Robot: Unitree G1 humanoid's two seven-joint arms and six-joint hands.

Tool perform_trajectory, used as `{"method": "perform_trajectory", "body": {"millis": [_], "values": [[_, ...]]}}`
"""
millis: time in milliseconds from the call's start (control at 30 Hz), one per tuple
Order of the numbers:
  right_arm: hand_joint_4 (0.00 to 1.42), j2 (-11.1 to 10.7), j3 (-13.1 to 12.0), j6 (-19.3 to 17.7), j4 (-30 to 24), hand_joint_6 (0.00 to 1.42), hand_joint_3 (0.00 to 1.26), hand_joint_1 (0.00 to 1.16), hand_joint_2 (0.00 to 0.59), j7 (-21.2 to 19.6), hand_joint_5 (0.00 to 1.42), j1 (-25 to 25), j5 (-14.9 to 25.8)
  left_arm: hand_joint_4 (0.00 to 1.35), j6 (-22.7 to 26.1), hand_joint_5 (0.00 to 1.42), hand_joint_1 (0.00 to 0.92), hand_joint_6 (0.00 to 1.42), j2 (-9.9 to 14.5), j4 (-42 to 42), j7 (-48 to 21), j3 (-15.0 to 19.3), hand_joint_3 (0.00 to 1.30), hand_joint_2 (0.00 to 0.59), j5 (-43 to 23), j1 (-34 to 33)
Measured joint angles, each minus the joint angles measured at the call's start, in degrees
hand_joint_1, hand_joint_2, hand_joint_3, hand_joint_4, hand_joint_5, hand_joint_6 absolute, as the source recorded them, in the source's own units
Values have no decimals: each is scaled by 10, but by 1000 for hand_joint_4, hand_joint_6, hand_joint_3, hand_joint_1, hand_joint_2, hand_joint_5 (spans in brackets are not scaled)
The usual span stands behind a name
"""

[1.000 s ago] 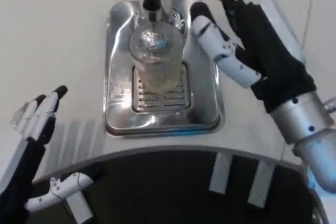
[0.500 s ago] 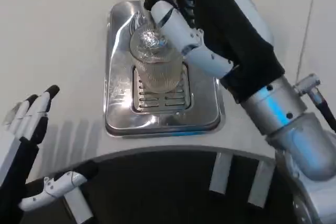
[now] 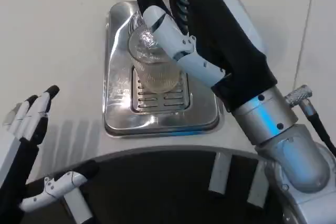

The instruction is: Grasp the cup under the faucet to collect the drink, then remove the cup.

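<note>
One clear cup [image 3: 152, 66] standing on shiny tray [image 3: 118, 114] on white counter [image 3: 52, 35], right hand [image 3: 184, 51] well above it, not touching it. Left hand [image 3: 26, 129] spread wide, well apart.

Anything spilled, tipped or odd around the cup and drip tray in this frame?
Nothing stands out. The clear cup stands upright on the steel drip tray grate, with no puddle visible. The right hand reaches over its rim; the left hand waits open beside the tray.

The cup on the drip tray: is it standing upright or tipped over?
Upright. The cup stands on the grate of the drip tray, its ribbed wall vertical, the right hand above it.
</note>
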Motion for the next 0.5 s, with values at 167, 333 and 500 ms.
{"method": "perform_trajectory", "body": {"millis": [167, 333, 500], "values": [[0, 4, 0, 1, 3, 0, 0, 345, 567, -2, 0, 1, 1, 0, 0, 0, 0, 0, 0, 1, 1, 1, 0, 71, 0, 1], [0, 5, 1, 4, 18, 0, 0, 296, 546, 4, 0, 1, 10, 0, 0, 0, 0, 0, 0, 3, 3, 3, 0, 70, -1, 1], [0, -3, 4, 22, 24, 0, 0, 203, 532, 19, 0, -19, 9, 0, -2, 0, 0, 0, -1, 9, 3, 3, 0, 70, -3, 1]]}}
